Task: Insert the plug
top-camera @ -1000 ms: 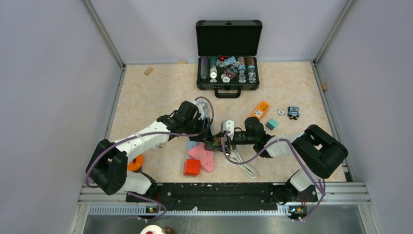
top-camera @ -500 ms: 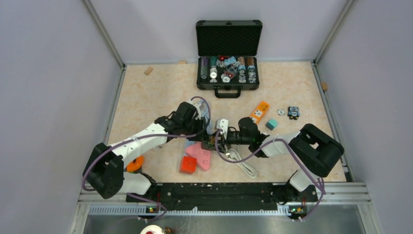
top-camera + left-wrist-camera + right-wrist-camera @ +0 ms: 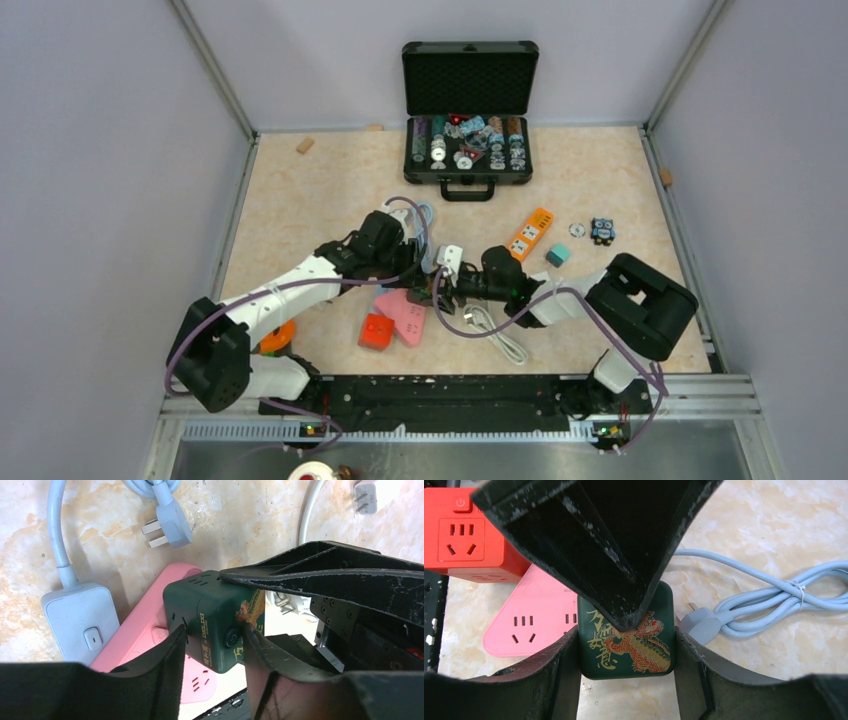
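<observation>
A dark green cube socket [image 3: 625,640] with a gold and red dragon print is gripped by my right gripper; it also shows in the left wrist view [image 3: 210,620]. My left gripper [image 3: 214,632] is partly open in front of the cube. My right gripper [image 3: 625,641] is shut on two of its sides, from the right. In the top view the left gripper [image 3: 425,283] and the right gripper [image 3: 447,290] meet at the table's middle. A loose pale blue three-pin plug [image 3: 167,525] lies on the table, also seen beside the cube [image 3: 701,625].
A pink triangular power strip [image 3: 403,312] and a red cube socket [image 3: 376,331] lie under and near the cube. A pale grey power strip [image 3: 80,620] and a white plug [image 3: 367,497] lie close by. An open black case [image 3: 468,140] stands at the back.
Both grippers have moved left together with the green cube between them. The pink strip and the red cube socket have shifted left as well.
</observation>
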Action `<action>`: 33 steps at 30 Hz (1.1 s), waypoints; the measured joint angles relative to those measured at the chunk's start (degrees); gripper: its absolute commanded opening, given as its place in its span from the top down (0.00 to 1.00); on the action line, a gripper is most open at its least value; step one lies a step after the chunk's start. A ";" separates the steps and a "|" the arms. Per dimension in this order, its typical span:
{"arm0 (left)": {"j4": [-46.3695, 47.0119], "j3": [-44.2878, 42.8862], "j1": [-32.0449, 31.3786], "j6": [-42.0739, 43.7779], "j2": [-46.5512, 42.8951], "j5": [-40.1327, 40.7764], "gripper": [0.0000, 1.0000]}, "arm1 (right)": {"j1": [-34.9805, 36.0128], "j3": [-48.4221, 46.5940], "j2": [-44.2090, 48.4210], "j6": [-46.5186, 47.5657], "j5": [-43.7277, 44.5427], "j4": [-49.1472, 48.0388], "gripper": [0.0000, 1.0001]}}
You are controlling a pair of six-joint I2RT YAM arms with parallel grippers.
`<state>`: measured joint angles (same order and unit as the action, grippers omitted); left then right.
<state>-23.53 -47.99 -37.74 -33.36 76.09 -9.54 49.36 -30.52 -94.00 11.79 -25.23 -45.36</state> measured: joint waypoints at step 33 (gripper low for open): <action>-4.98 13.25 -0.94 -7.10 -24.46 6.58 0.01 | 0.96 -0.39 39.08 -40.50 27.50 48.54 0.01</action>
<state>-28.51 -34.74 -38.68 -40.47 51.64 -2.96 50.33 -30.92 -54.92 -28.71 2.26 3.18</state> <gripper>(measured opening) 0.985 0.961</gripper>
